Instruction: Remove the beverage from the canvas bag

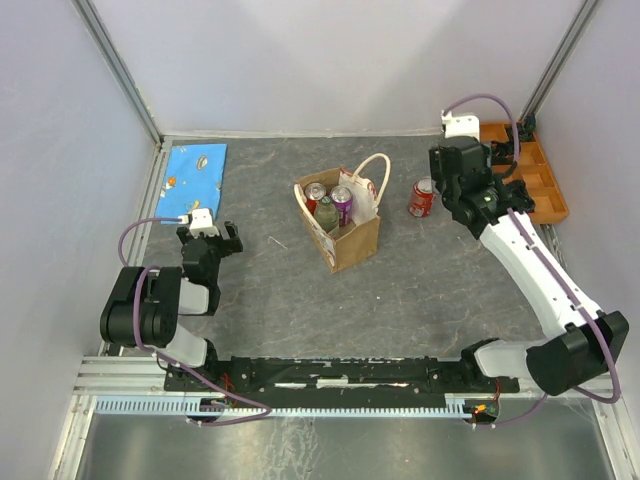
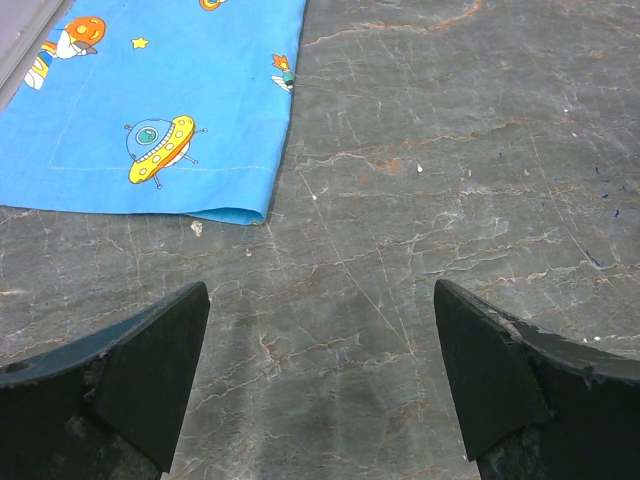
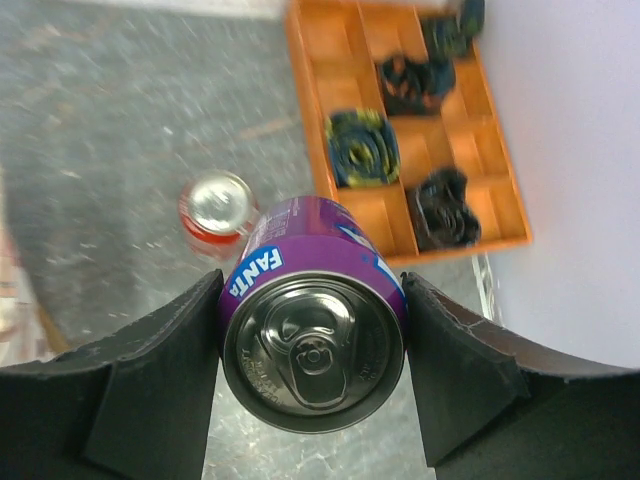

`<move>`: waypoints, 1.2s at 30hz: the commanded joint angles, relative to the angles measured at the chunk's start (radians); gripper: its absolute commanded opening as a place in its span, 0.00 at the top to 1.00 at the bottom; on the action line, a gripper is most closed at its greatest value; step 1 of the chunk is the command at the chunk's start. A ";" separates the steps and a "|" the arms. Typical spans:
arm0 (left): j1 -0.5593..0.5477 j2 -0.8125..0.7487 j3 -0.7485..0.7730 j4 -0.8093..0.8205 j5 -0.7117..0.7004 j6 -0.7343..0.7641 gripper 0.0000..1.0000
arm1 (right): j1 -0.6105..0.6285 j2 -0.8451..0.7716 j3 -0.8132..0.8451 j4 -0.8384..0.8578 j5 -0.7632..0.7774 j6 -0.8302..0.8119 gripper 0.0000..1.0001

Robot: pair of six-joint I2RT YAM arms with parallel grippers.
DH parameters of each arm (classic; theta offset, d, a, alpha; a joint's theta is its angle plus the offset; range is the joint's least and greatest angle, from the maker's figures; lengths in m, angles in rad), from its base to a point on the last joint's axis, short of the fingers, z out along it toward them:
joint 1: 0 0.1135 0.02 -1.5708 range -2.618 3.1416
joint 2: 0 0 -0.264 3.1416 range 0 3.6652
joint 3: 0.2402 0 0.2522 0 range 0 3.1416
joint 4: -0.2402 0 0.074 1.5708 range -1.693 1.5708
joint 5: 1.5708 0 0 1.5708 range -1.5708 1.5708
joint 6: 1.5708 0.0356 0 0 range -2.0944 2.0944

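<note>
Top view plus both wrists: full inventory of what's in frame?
canvas bag: 1, tan-brown, table centre, upright
red can: 1, red, in bag
purple can: 1, purple, in bag
bottle: 1, greenish, in bag
loose can: 1, red, standing right of bag
Fanta can: 1, purple, held in right jaws
tray: 1, orange, far right; dark bundles inside
cloth: 1, blue print, far left
left arm: black, jaws open, empty
right arm: white, jaws shut on Fanta can

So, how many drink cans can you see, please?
4: red can and purple can in the canvas bag, second red can on the table, Fanta can in the right gripper. The bag may hide more.
</note>
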 commanded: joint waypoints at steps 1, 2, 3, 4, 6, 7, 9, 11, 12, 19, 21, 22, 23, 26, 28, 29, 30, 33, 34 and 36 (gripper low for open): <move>-0.004 -0.010 0.020 0.034 -0.012 0.043 0.01 | -0.065 -0.043 -0.102 0.071 -0.083 0.098 1.00; -0.004 -0.009 0.020 0.034 -0.012 0.043 0.01 | -0.072 -0.034 -0.122 0.074 -0.099 0.110 1.00; -0.004 -0.010 0.020 0.033 -0.012 0.043 0.01 | -0.076 -0.024 -0.143 0.081 -0.119 0.122 1.00; -0.004 -0.010 0.019 0.034 -0.011 0.043 0.01 | -0.079 -0.018 -0.164 0.098 -0.137 0.132 1.00; -0.004 -0.010 0.020 0.034 -0.011 0.043 0.01 | -0.085 -0.006 -0.203 0.133 -0.163 0.151 1.00; -0.004 -0.010 0.019 0.034 -0.013 0.044 0.01 | -0.088 0.002 -0.218 0.150 -0.174 0.159 1.00; -0.004 -0.009 0.019 0.035 -0.012 0.043 0.01 | -0.097 0.026 -0.235 0.169 -0.196 0.172 1.00; -0.005 -0.009 0.020 0.034 -0.011 0.043 0.01 | -0.105 0.054 -0.246 0.183 -0.214 0.183 1.00; -0.004 -0.009 0.019 0.033 -0.011 0.043 0.01 | -0.109 0.066 -0.252 0.197 -0.224 0.186 1.00; -0.004 -0.009 0.020 0.033 -0.011 0.043 0.01 | -0.121 0.146 -0.293 0.269 -0.260 0.228 1.00; -0.004 -0.009 0.019 0.034 -0.012 0.043 0.01 | -0.125 0.166 -0.295 0.274 -0.261 0.239 1.00; -0.004 -0.009 0.020 0.034 -0.011 0.044 0.01 | -0.128 0.176 -0.295 0.272 -0.266 0.244 1.00; -0.004 -0.009 0.020 0.034 -0.012 0.043 0.01 | -0.130 0.185 -0.293 0.267 -0.269 0.250 1.00; -0.004 -0.009 0.019 0.034 -0.011 0.044 0.01 | -0.133 0.211 -0.282 0.241 -0.270 0.269 1.00; -0.004 -0.009 0.020 0.033 -0.012 0.044 0.01 | -0.134 0.233 -0.270 0.215 -0.272 0.284 1.00; -0.004 -0.009 0.019 0.034 -0.011 0.043 0.01 | -0.135 0.240 -0.267 0.207 -0.278 0.290 1.00; -0.004 -0.009 0.020 0.035 -0.011 0.043 0.01 | -0.135 0.249 -0.263 0.198 -0.284 0.297 0.99; -0.004 -0.010 0.019 0.033 -0.012 0.043 0.01 | -0.135 0.273 -0.253 0.170 -0.301 0.320 0.96; -0.005 -0.010 0.020 0.034 -0.012 0.043 0.01 | -0.136 0.280 -0.251 0.164 -0.306 0.328 0.92; -0.003 -0.009 0.020 0.034 -0.012 0.043 0.01 | -0.137 0.294 -0.244 0.152 -0.319 0.336 0.69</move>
